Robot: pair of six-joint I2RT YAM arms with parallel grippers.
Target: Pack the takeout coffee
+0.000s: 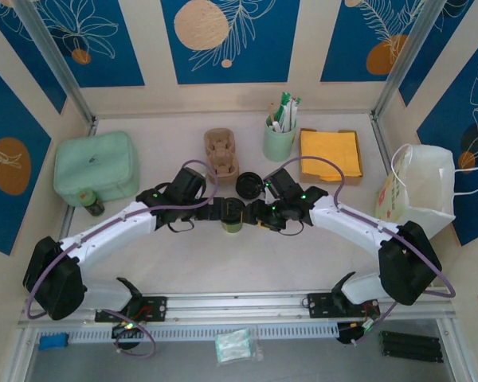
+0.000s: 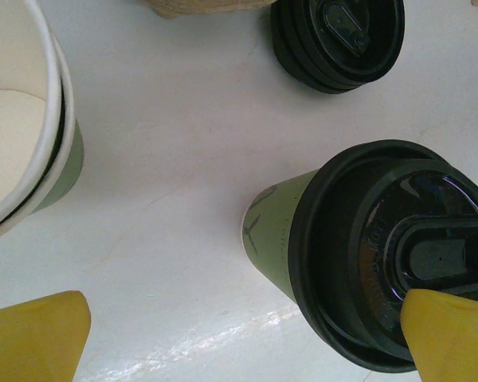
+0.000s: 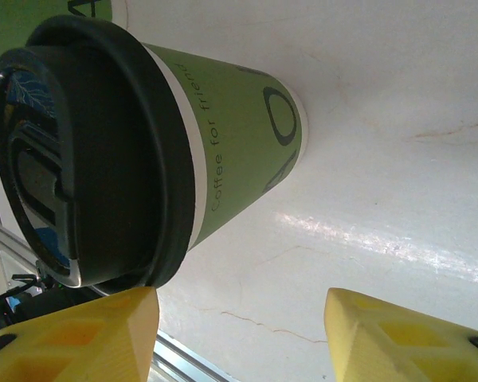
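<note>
- The takeout coffee (image 3: 239, 127) stood upright on the tabletop (image 3: 398, 119) with its black lid on, near the middle where the two arms met. It was in neither the cardboard cup carrier (image 1: 221, 153) nor the white paper bag (image 1: 418, 187).
- By my reckoning the packing proper had not begun. The cup was capped, but gripping it, lifting it and setting it into the carrier or bag all remained.
- The right hand (image 3: 239, 310) was partly open, its yellow fingers (image 3: 88, 334) on either side of bare tabletop. The coffee was just ahead of it and not held.
- The left hand (image 2: 243, 310) was spread wide. One of its fingers overlapped the lid's rim in its own camera, and I could not tell whether it touched.
- The left wrist camera added the neighbours: the lidless cup (image 2: 32, 135) near the coffee, and the loose black lids (image 2: 338, 40) beyond.
- The right wrist camera gave the coffee's printed green side and its foot flat on the tabletop.
- The overhead camera gave the layout. The carrier was behind the hands and the bag was well apart at the right edge.
</note>
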